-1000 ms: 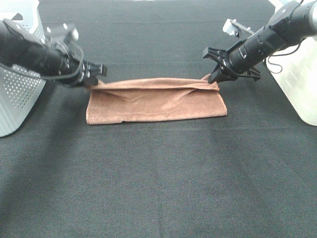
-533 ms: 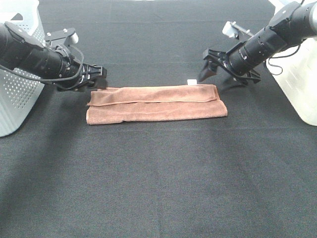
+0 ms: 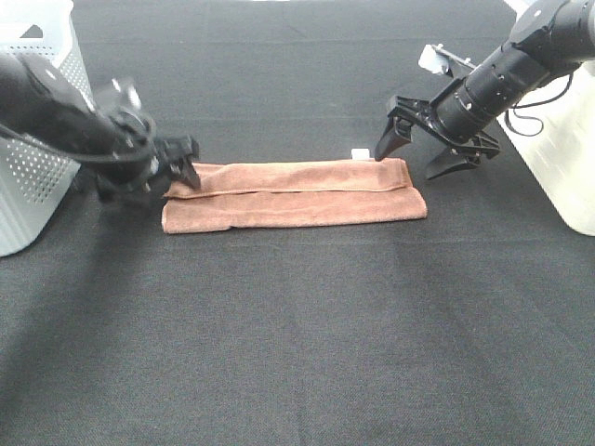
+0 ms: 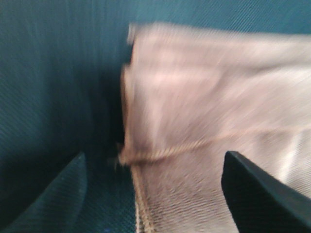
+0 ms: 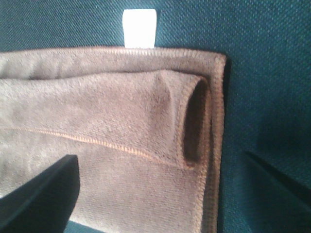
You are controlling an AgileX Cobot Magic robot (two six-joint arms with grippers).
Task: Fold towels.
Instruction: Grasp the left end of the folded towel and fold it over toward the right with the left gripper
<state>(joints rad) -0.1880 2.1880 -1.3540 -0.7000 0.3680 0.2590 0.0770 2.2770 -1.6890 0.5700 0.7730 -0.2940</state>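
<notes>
**Towel, one lengthwise fold, now released**

Towel (image 3: 293, 193): laid flat as a long strip mid-tabletop (image 3: 297, 325), its far edge no longer gripped as it was a second ago. Left hand (image 3: 184, 165) and right hand (image 3: 411, 160): spread wide, emptied, stationed at its ends. A crosswise fold is judged next.

Setting: robot lab test bench.
Evidence:
- black woven cloth (image 3: 297, 353) covers bench edge to edge
- white perforated plastic basket (image 3: 33, 186) at left edge
- white slotted plastic bin (image 3: 562, 158) at right edge
- black left robot arm (image 3: 56, 116) and black cabled right robot arm (image 3: 502, 79) reach in from far corners
</notes>
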